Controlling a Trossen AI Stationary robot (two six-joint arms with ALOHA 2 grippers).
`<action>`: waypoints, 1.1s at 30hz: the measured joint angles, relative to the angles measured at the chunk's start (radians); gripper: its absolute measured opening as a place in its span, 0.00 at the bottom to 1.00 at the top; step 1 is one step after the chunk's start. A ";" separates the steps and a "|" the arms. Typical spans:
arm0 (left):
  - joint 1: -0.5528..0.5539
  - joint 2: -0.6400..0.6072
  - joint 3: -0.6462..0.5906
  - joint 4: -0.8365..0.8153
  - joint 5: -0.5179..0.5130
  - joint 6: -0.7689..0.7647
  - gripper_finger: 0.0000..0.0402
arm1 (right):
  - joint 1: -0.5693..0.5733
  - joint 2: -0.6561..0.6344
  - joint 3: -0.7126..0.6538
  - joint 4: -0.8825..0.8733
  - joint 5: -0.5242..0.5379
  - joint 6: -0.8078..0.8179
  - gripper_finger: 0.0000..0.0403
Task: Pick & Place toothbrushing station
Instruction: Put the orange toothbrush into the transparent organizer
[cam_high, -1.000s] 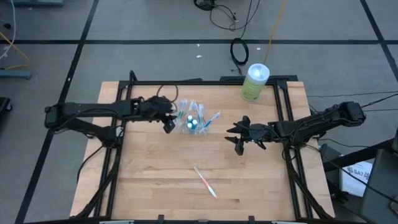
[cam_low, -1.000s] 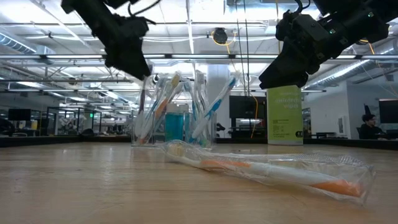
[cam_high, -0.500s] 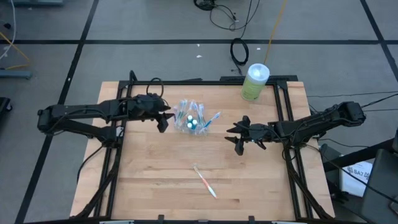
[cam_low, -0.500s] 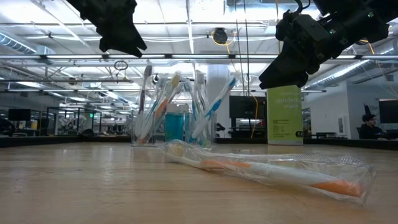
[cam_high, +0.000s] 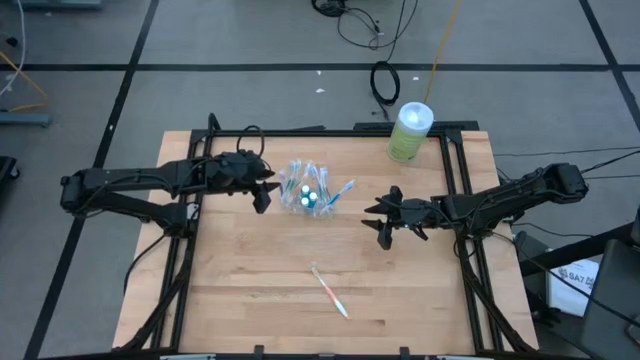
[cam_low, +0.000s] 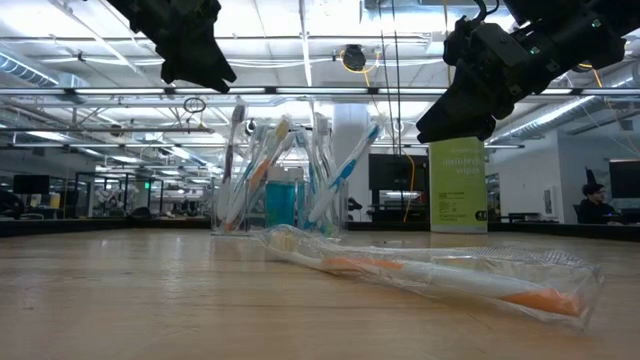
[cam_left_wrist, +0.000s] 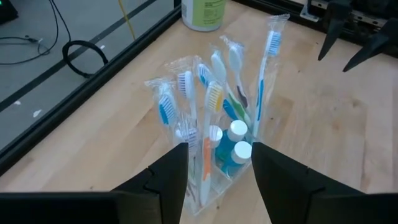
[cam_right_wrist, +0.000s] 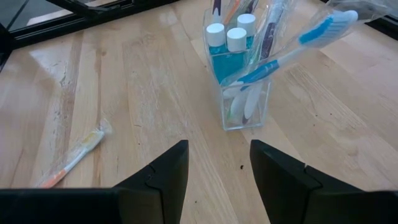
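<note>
clear cup (cam_high: 308, 197) upright at table's (cam_high: 250, 290) rear centre, packed with wrapped toothbrushes (cam_left_wrist: 214, 99) and white-capped teal bottles – handles down, heads fanning out over rim. one wrapped orange toothbrush (cam_high: 329, 291) lies flat nearer front edge, well apart from cup – likely next to go in. left gripper (cam_high: 261, 187) hovers just beside cup, fingers apart, grasping nothing. right gripper (cam_high: 386, 218) waits right of cup, fingers spread, empty. green canister (cam_high: 409, 132) at rear edge.

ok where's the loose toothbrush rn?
In the high view the loose toothbrush lies flat on the table, toward its near edge just right of centre, apart from the cup and untouched by either pincer.
</note>
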 joint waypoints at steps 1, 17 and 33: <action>0.000 0.000 0.000 0.000 0.000 0.000 0.46 | 0.000 0.000 0.000 0.000 0.000 0.000 0.41; 0.000 0.000 0.000 -0.001 0.002 0.034 0.46 | 0.000 0.000 0.000 0.000 0.000 0.000 0.41; -0.048 0.000 0.000 -0.010 0.054 0.104 0.46 | -0.005 -0.001 0.002 0.134 -0.001 -0.044 0.41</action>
